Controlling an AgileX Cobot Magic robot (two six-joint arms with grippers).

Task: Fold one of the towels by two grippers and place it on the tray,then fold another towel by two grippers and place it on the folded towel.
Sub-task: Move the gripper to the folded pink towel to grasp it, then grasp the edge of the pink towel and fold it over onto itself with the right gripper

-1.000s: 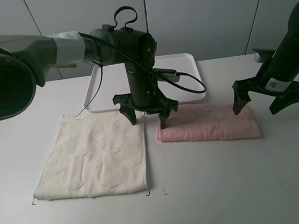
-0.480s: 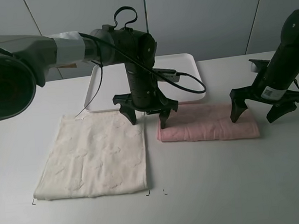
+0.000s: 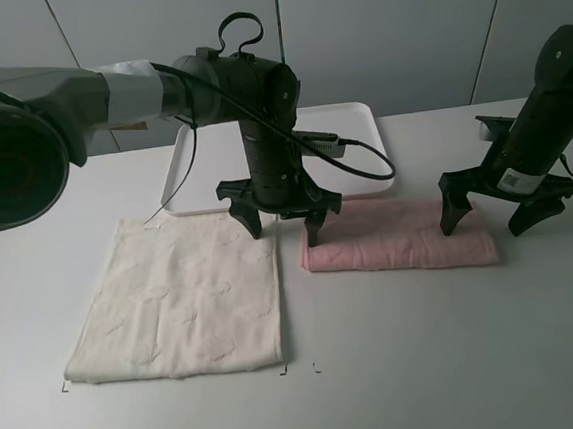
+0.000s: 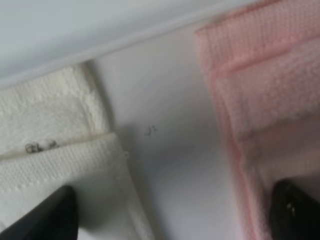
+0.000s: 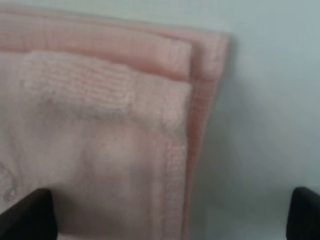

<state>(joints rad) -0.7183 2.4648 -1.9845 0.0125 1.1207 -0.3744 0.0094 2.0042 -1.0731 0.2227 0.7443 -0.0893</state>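
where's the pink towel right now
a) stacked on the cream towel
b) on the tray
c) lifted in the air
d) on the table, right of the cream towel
d: the pink towel lies flat on the table as a folded strip, to the right of the cream towel and in front of the tray, not on it.

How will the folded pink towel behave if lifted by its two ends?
Probably floppy: the pink towel is soft terry lying flat in layers, so its middle would likely sag. Its textured weave should grip well, not slip.
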